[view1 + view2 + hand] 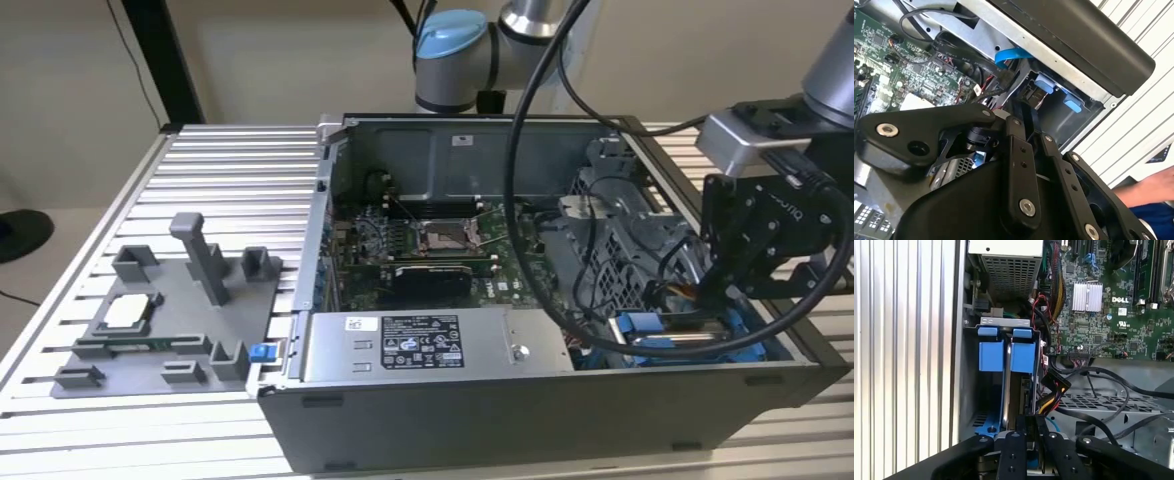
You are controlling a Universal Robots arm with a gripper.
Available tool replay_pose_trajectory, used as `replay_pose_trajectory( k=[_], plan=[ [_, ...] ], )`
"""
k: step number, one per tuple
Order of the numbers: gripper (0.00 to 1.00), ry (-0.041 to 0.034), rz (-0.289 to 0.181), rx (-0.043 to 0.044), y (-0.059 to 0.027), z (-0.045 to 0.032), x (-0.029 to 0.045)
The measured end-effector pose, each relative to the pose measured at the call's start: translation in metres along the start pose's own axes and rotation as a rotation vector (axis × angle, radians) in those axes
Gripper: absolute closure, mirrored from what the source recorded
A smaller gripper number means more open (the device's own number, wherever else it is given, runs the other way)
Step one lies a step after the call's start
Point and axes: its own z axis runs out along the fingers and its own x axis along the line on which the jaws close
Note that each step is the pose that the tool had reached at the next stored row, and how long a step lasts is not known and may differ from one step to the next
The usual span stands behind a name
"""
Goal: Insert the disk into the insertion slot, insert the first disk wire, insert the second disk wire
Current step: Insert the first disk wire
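Note:
The open computer case (534,420) holds the insertion slot (638,325) in its near corner at the exterior view's right, a blue plastic bay with square blue tabs (991,356) (1046,84). The disk (683,340), silver in a blue frame, sits tilted in that bay and appears edge-on as a narrow grey band (1015,385) in the first wrist view. My black gripper (707,300) (1029,422) (1026,107) reaches down into the bay, shut beside the disk. A loose connector on yellow, black and red wires (1054,385) hangs just beside the bay.
The grey labelled power-supply box (407,345) lies along the case's near wall, the motherboard (427,240) behind it. A metal drive cage (1099,405) with black cables borders the bay. A grey fixture (160,320) stands on the slatted table. A person's arm (1149,190) rests outside the case.

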Motion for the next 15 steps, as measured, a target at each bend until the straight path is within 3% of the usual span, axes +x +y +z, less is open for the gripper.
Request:
replay_pose_trajectory(
  k=[15],
  plan=[
    [1.00,-0.0056,0.000,0.0060,-0.0001,0.0067,0.0030]
  ],
)
